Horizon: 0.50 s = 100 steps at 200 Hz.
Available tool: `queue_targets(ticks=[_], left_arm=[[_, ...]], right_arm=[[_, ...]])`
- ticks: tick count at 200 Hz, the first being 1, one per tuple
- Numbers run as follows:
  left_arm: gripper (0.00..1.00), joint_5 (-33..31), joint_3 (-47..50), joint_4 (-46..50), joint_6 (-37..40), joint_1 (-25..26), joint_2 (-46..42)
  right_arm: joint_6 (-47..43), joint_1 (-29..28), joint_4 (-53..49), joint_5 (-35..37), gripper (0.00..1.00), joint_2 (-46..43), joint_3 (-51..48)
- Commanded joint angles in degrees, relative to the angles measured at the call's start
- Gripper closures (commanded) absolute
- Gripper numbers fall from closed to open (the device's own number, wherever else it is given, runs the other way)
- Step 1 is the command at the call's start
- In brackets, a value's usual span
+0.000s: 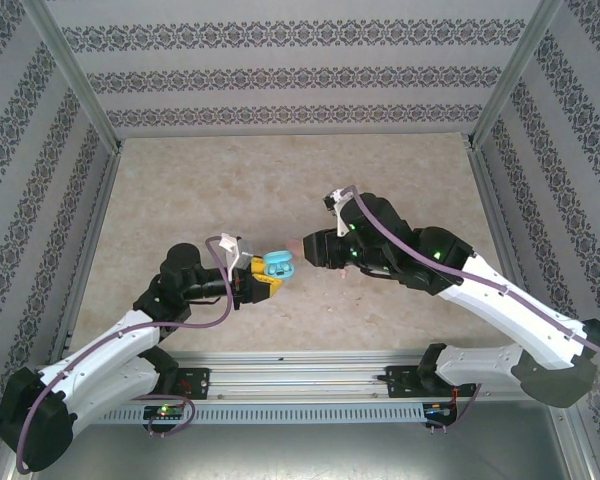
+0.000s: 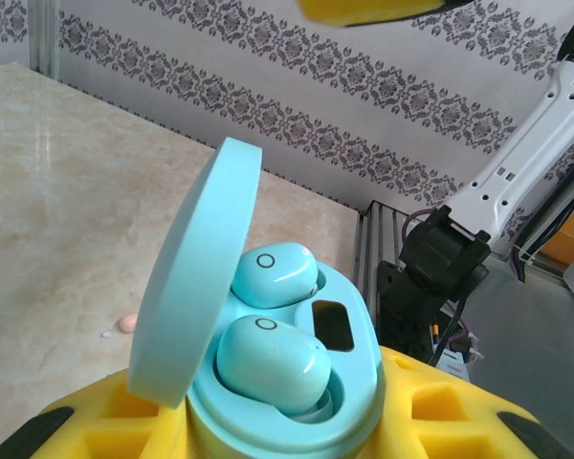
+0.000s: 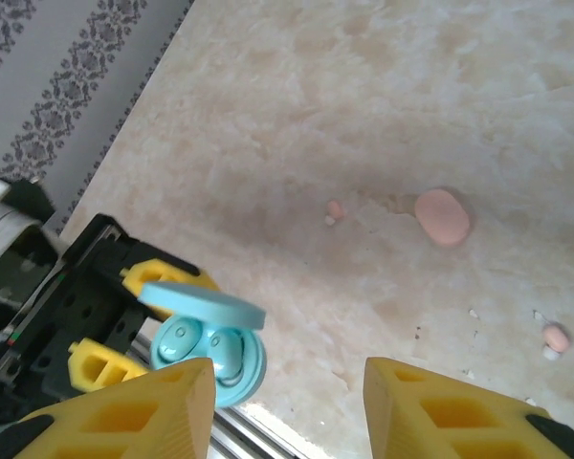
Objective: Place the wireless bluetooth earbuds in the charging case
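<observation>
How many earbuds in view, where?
4. Two light blue earbuds sit in the open blue case in the left pincer; two pink earbuds lie on the table, either side of the pink case.

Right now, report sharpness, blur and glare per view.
Top external: even light, soft shadows on the table. Left wrist: blue case sharp, gloss spots on its buds, glare streak on the table. Right wrist: near yellow jaws soft, pink case fairly clear.

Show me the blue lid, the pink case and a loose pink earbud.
blue lid (image 2: 196, 287), left wrist view, middle of its face
pink case (image 3: 443, 216), right wrist view, its centre
pink earbud (image 3: 555, 337), right wrist view, its rounded body
</observation>
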State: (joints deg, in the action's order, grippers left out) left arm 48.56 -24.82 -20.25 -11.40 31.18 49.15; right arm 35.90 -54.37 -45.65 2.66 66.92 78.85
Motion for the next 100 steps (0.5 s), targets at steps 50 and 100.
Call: queue_targets(ticks=[50,100], left_arm=[[1.00,5.15,-3.87,-3.64,1.64,0.56,2.01],[1.00,5.08,-4.46,-2.34,2.36,0.55,2.20]], right_arm=[[3.65,4.40,7.23,-10.20,0.52,5.59,0.86],[5.98,4.80,10.09,-13.85,0.51,6.11,-2.97]])
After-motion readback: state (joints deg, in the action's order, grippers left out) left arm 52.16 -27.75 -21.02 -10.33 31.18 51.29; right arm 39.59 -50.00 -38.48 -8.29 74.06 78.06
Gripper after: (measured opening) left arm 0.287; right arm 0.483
